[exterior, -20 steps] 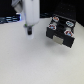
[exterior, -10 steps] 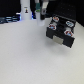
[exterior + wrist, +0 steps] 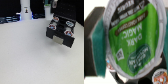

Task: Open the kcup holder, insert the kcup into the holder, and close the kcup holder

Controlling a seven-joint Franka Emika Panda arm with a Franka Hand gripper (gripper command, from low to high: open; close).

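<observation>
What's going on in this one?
The Panda arm seems to be carrying the kcup: its green lid fills the wrist view, with the claw's fingers at either side. The black kcup holder sits on the white table at the exterior view's right. The kcup is not in it yet.

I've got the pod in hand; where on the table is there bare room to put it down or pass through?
The white table is bare across the foreground and the exterior view's left, in front of the kcup holder. It is bare there up to the back edge, with the white robot base and dark clutter beyond. In the wrist view the kcup fills the frame, with the claw's fingers in sight at either side.
</observation>
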